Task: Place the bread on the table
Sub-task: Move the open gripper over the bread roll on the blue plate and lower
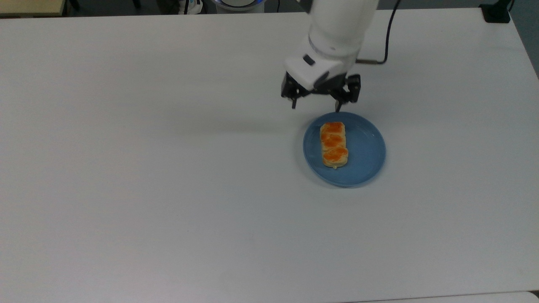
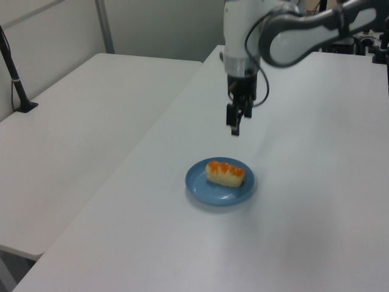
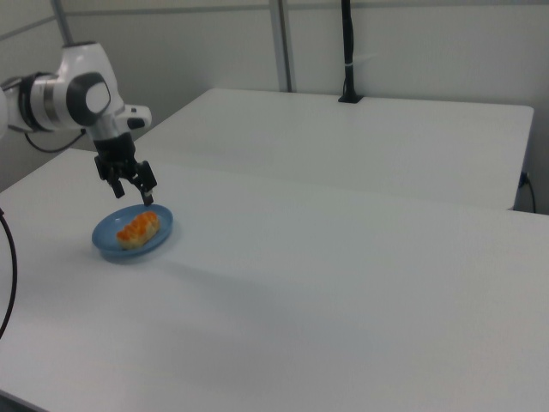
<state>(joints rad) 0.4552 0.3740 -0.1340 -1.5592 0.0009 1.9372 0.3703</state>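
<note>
The bread [image 1: 334, 144], pale tan with three orange-red bumps, lies on a round blue plate [image 1: 364, 151] on the white table [image 1: 168, 168]. My gripper [image 1: 316, 107] hangs open just beyond the plate's far rim in the top view, its two black fingers spread wide with nothing between them. In the left view the gripper [image 2: 236, 128] hovers above and behind the bread [image 2: 225, 173] on the plate [image 2: 203, 187]. The right view has the gripper [image 3: 134, 197] well above the plate [image 3: 107, 242] and the bread [image 3: 138, 229].
A second white table [image 2: 79, 115] adjoins this one, with a black post [image 2: 15, 79] on its far side. A black mount [image 1: 496, 12] sits at the table's corner in the top view's upper right. The arm's cable [image 1: 387, 38] trails behind it.
</note>
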